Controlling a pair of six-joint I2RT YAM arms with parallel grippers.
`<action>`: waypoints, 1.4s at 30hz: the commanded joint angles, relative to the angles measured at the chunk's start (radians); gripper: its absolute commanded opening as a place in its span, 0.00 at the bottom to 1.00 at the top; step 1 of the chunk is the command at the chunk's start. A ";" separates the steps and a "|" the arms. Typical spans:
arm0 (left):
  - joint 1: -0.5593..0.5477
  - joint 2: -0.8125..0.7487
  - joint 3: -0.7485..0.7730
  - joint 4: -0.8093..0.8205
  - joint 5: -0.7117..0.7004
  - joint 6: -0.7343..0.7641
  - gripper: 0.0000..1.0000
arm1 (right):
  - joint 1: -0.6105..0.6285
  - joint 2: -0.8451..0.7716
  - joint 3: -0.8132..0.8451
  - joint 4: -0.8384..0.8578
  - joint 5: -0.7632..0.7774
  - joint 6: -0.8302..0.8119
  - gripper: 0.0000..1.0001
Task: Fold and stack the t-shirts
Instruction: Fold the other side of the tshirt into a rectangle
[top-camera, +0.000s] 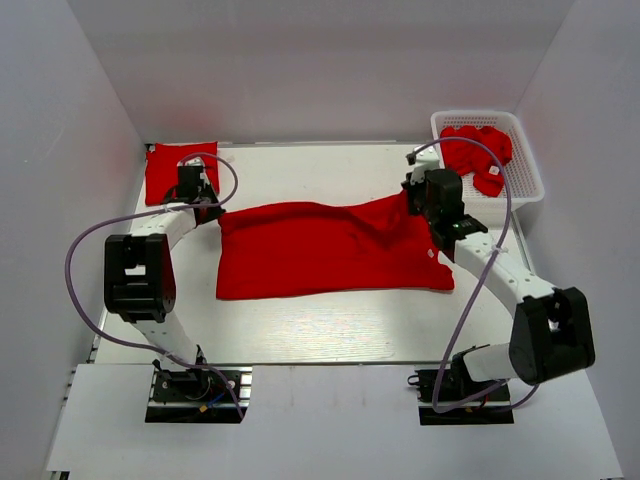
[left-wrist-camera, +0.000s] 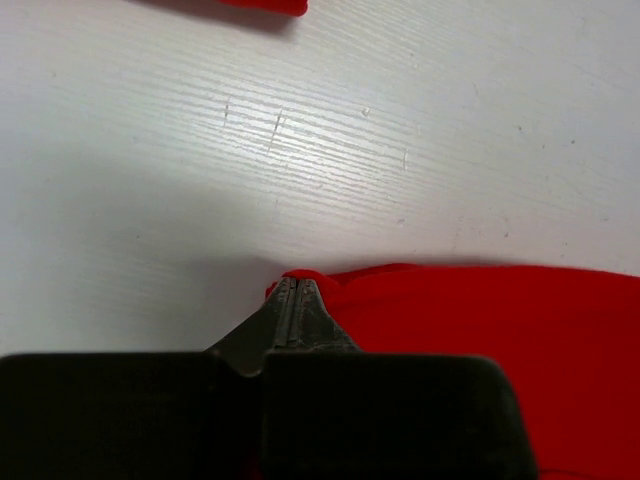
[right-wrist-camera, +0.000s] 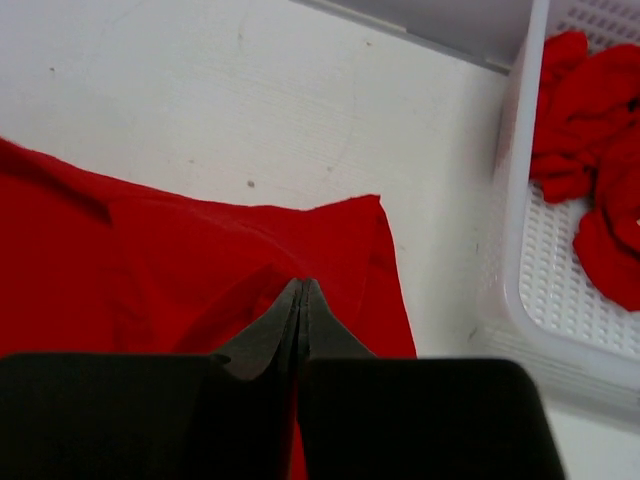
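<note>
The spread t-shirt (top-camera: 330, 250) lies flat across the middle of the desk (top-camera: 320, 325), its long axis running left to right, between the two arms. Each arm has one far corner. The left hand (left-wrist-camera: 296, 286) sits at the far-left corner with its fingers pressed together on a pinch of red cloth at the very edge. The right hand (right-wrist-camera: 301, 290) sits at the far-right corner, its fingers likewise closed on a raised fold of the cloth. From both hands the rest of the shirt stretches toward the near edge of the desk. A fold would therefore seem to call for carrying the far edge nearward, with both hands moving evenly along the short axis.

A folded t-shirt (top-camera: 178, 172) rests at the far-left corner, closest to the left arm. Crumpled t-shirts (top-camera: 478, 152) wait in the white basket (top-camera: 527, 178) at the far right, just beside the right arm.

No brand, label or writing can be read in any view.
</note>
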 joint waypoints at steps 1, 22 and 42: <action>-0.002 -0.079 -0.025 -0.003 -0.042 0.003 0.00 | -0.004 -0.084 -0.032 -0.050 0.050 0.045 0.00; -0.002 -0.079 0.005 -0.023 -0.079 0.030 0.00 | -0.002 -0.270 -0.153 -0.367 0.050 0.204 0.00; -0.025 -0.235 0.081 -0.221 -0.108 -0.101 1.00 | 0.001 -0.278 -0.104 -0.475 -0.074 0.352 0.90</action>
